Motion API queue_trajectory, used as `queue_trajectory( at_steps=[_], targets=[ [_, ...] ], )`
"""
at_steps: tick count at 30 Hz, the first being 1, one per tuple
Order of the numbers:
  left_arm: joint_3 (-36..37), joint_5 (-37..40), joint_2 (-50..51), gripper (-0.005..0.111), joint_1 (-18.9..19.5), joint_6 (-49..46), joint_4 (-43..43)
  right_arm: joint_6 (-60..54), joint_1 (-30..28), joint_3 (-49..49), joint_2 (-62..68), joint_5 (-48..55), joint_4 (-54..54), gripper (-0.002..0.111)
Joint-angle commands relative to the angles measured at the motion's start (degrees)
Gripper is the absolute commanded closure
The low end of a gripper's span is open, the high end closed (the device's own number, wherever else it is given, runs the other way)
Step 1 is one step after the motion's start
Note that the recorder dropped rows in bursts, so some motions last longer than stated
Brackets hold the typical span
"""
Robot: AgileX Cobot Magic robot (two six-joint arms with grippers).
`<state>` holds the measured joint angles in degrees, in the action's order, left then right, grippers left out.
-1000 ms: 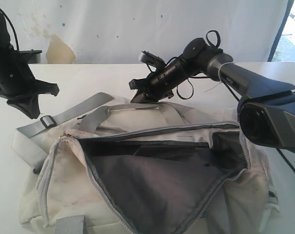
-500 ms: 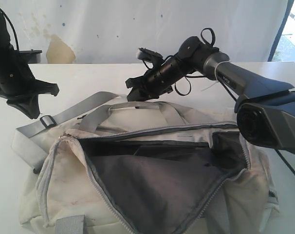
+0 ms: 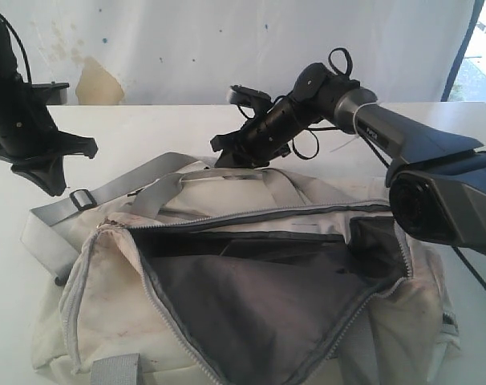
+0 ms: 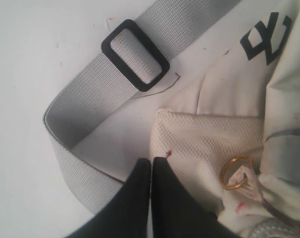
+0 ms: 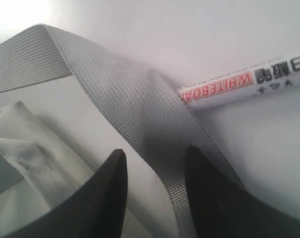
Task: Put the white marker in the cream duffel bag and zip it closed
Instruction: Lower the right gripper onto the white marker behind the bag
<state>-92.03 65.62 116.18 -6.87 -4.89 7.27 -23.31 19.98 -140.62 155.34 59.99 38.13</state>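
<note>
The cream duffel bag [image 3: 107, 289] lies at the front with its top zipper [image 3: 307, 210] wide apart and dark grey lining [image 3: 259, 297] showing. The white marker [image 5: 244, 84], with red print, lies on the table behind the bag, one end tucked under a grey strap [image 5: 140, 104]. It does not show in the exterior view. My right gripper [image 5: 155, 153] is open, straddling that strap, a short way from the marker. It reaches over the bag's far side [image 3: 227, 154]. My left gripper [image 4: 151, 162] is shut and empty, over the bag's mesh end pocket [image 4: 209, 144].
The shoulder strap [image 3: 115, 188] with a black buckle [image 4: 135, 54] runs off the bag's left end across the white table [image 3: 147, 128]. A gold ring [image 4: 235, 172] hangs at the bag's end. A grey carry handle [image 3: 227, 172] arches over the bag's back edge.
My right gripper has opened and shifted a little behind the bag. The left arm has stayed still.
</note>
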Motion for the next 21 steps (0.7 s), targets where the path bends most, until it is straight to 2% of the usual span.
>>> queue_trajectory(
  at_steps=[1,9,15,21],
  targets=[
    [0.2,0.5,-0.8,0.106,0.2,0.0,0.3,-5.0,0.0,-0.1,-2.2,0.5,-0.9,0.071],
    [0.2,1.1,-0.8,0.106,0.2,-0.1,0.3,-7.2,0.0,-0.1,-2.9,1.8,-4.8,0.071],
    [0.2,1.4,-0.8,0.106,0.2,-0.5,0.3,-7.7,-0.2,-0.1,-5.4,9.7,-15.7,0.071],
    [0.2,1.0,-0.8,0.106,0.2,-0.4,0.3,-7.2,-3.0,-0.1,-7.2,7.5,-17.7,0.071]
  ],
)
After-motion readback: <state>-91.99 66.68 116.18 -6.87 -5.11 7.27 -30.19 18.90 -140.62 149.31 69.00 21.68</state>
